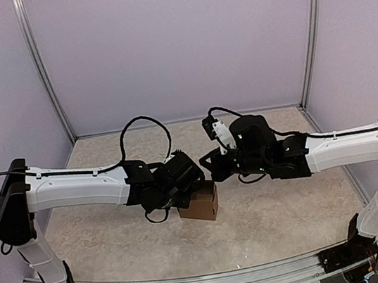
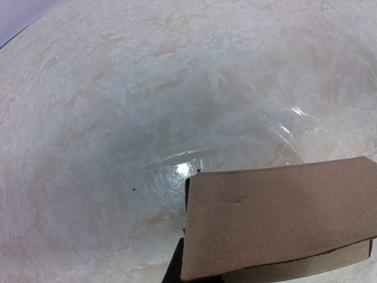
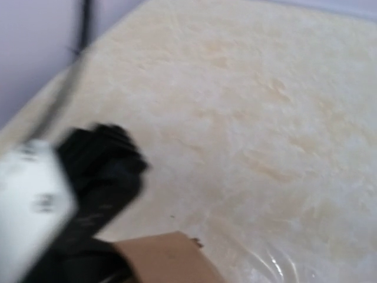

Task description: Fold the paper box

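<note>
Centrally on the marbled table stands the paper box, folded into a small brown cube. The left gripper is closed against the box's left side; whether it pinches cardboard is unclear. The right gripper hovers closed and empty just above the box's right edge.

Close in at lower right: paper box, plain brown cardboard, one flat panel tilted, higher toward the right. Beneath its bottom edge, a second cardboard layer just showing. At the lower left corner, a dark sliver, too little to identify. Behind, marbled cream desk with a glare spot near centre. Top left: lilac wall.
</note>
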Action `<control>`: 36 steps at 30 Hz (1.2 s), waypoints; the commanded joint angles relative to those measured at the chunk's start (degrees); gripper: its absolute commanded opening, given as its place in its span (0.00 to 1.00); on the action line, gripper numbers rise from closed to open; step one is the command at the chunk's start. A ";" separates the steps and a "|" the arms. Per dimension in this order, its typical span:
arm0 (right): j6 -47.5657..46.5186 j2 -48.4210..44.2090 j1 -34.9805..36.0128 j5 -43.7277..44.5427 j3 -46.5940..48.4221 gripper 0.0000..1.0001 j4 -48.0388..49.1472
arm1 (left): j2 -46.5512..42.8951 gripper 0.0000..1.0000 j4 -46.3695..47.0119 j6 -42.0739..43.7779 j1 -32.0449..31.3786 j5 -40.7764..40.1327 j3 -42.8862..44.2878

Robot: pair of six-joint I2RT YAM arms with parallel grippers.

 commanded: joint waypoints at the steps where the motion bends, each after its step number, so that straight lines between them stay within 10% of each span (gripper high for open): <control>1: 3.54 4.75 0.21 4.11 -0.31 0.00 3.49 | 1.51 0.03 -0.57 -0.97 -0.47 0.92 1.11; 18: 8.66 13.02 5.95 12.43 -3.02 0.00 3.30 | -2.35 0.37 -1.08 -2.02 -0.86 2.55 -0.52; 36: 9.43 16.28 8.73 15.75 -5.90 0.00 4.81 | -14.34 0.42 0.80 2.88 -0.31 10.08 -8.03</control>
